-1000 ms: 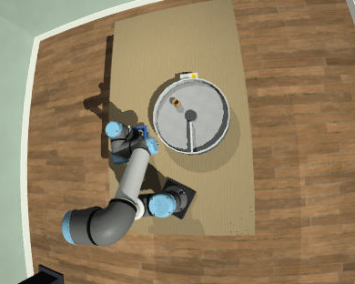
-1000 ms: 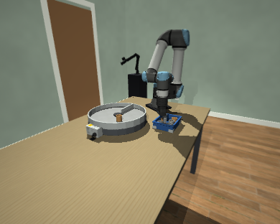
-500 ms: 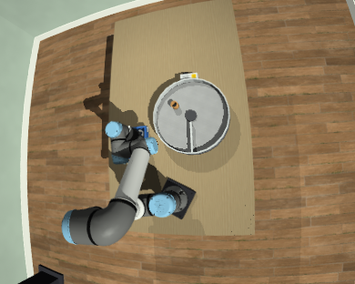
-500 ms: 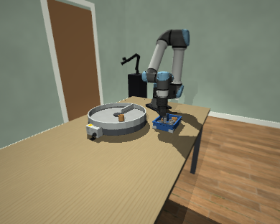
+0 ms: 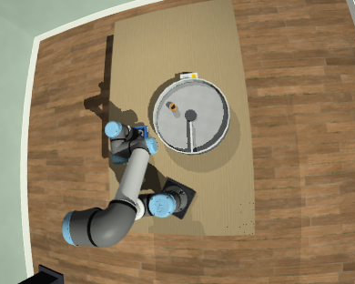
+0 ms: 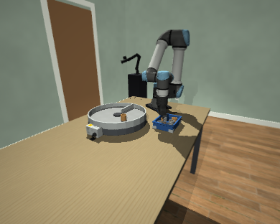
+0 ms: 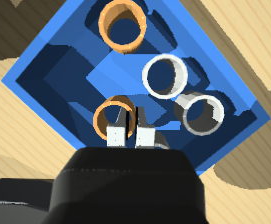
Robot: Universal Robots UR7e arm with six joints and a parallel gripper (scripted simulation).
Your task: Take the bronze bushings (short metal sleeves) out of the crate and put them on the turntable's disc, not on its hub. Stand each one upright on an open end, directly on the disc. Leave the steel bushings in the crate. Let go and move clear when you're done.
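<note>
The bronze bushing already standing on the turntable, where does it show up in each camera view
Top: bronze bushing on the disc, left of the dark hub.
Exterior: the bushing stands upright on the disc, just right of the hub.
Wrist: not in it; only the blue crate shows.
Shared landmark: the hub, in top and exterior.

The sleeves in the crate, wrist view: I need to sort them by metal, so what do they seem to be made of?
Two sleeves look like bronze: matte orange-brown walls. Three look like steel: pale grey to white, slightly glossy. The gripper is shut on the nearer bronze sleeve's wall. The crate seems to be blue plastic, uniform and unscratched.
</note>
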